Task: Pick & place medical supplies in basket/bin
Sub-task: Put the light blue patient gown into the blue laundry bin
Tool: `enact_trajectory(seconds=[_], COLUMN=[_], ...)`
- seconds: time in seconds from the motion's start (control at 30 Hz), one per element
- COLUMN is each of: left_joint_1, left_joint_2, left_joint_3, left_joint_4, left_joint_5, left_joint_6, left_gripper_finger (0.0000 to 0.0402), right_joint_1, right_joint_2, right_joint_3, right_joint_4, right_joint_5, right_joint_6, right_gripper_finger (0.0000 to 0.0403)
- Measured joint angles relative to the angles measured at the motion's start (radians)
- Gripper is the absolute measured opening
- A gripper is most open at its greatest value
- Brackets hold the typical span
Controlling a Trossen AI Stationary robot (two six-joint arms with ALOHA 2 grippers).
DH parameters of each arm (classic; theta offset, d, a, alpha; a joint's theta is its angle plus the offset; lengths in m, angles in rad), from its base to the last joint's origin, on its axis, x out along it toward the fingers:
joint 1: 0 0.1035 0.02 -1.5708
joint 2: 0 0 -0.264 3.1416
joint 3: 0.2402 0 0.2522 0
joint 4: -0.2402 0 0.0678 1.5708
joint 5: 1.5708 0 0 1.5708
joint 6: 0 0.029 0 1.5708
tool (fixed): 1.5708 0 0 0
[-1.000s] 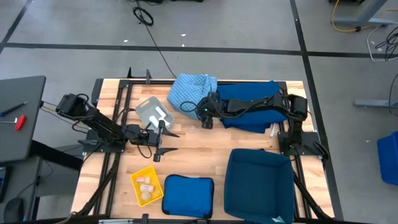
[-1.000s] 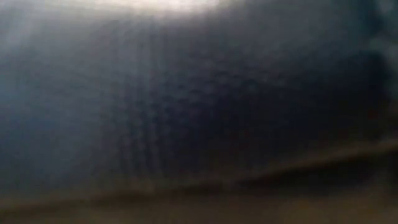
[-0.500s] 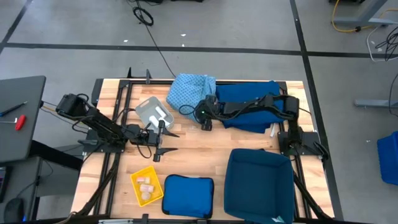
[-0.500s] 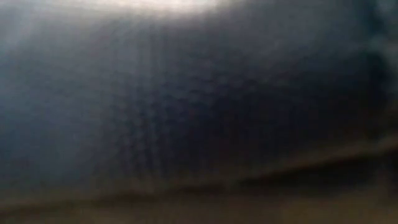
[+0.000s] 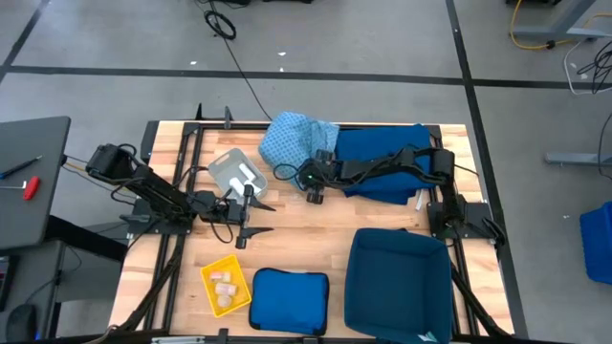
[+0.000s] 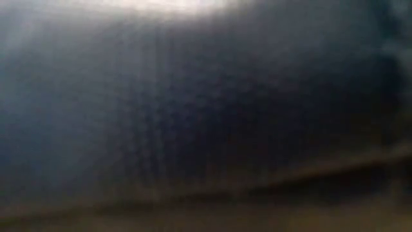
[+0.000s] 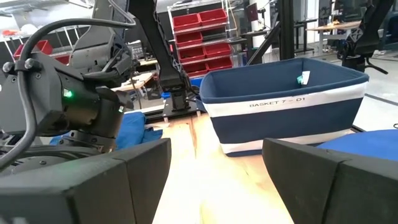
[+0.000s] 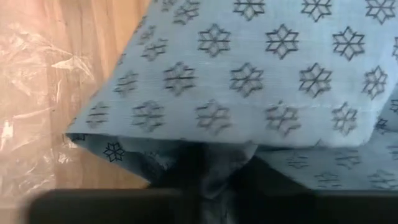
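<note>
The light blue patterned cloth (image 5: 295, 139) lies bunched on the table at the far middle and fills the right wrist view (image 8: 261, 81). My right gripper (image 5: 300, 172) sits at its near edge, slanting down, shut on the cloth. The dark blue cloth (image 5: 382, 158) lies under my right arm. Pale packets (image 5: 225, 283) lie in the yellow mesh basket (image 5: 212, 271). The grey tray (image 5: 232, 172) stands at the left middle. The dark blue bin (image 5: 397, 282) stands near right. My left gripper (image 5: 251, 212) hovers open beside the tray, level, empty. My right gripper pinches a gathered fold at the patterned cloth's near edge (image 8: 211, 163) between its two fingers; one layer or several, I cannot tell. The fingers come slanting down from the table's right side. The rest of the cloth lies on the table.
A flat blue pad (image 5: 289, 298) lies at the near edge beside the yellow basket. Clear plastic wrap (image 8: 31, 99) lies on the wood beside the patterned cloth. A small white item (image 5: 419, 199) lies by the dark blue cloth. The low view is filled by a dark blur.
My right gripper has sunk toward the table and crept a little toward the near edge, onto the patterned cloth's near edge. The cloth's right part has bunched slightly.
</note>
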Motion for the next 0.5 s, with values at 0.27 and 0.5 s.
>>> enact_trajectory(seconds=[0.27, 0.5], left_joint_1=[0.000, 0.000], left_joint_2=[0.000, 0.000], left_joint_3=[0.000, 0.000], left_joint_4=[-0.002, -0.015], left_joint_5=[0.000, -0.004], left_joint_6=[0.000, 0.000], left_gripper_finger=[0.0256, 0.0256], right_joint_1=[0.070, 0.166], right_joint_2=[-0.018, -0.142], right_joint_3=[-0.004, -0.005], right_joint_4=[-0.035, -0.086], right_joint_5=[0.140, 0.275], right_joint_6=[0.057, 0.089], right_gripper_finger=[0.0009, 0.0008])
